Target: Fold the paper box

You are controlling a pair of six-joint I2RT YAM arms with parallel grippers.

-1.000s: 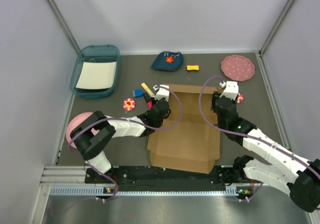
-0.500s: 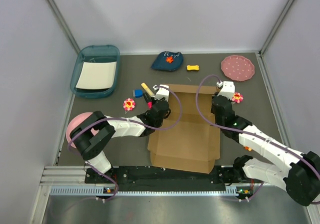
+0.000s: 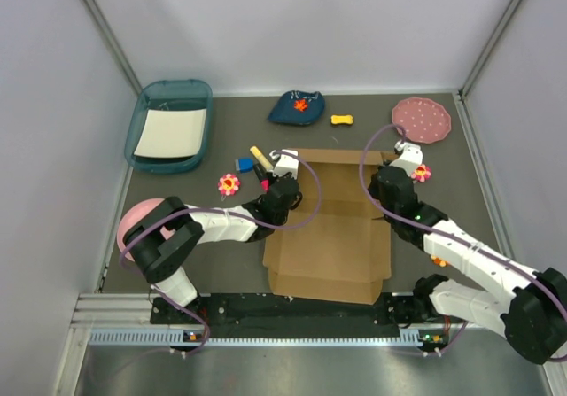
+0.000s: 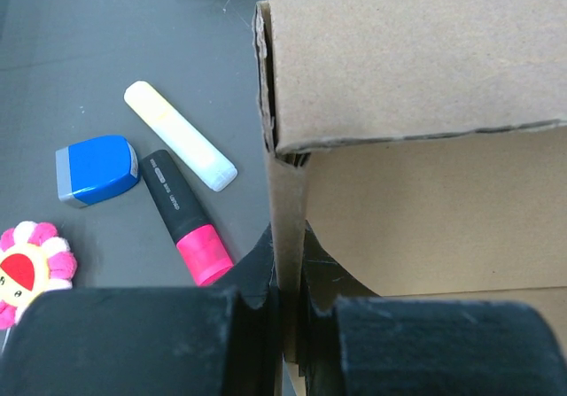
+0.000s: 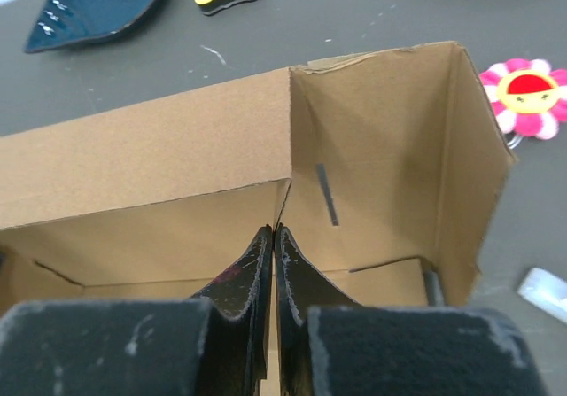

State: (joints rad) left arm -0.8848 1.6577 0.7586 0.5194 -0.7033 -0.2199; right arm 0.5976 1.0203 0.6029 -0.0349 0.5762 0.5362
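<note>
While left gripper [image 4: 285, 256] pinches paper box [image 4: 425, 68], right gripper [image 5: 273, 236] sits closed

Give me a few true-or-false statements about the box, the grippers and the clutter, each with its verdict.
1. The left gripper clamps a wall of the paper box. True.
2. The right gripper is wide open. False: its fingers are shut together.
3. The teal tray holds a white sheet. True.
4. The pink-capped marker lies inside the box. False: it lies on the table, outside the box.
</note>
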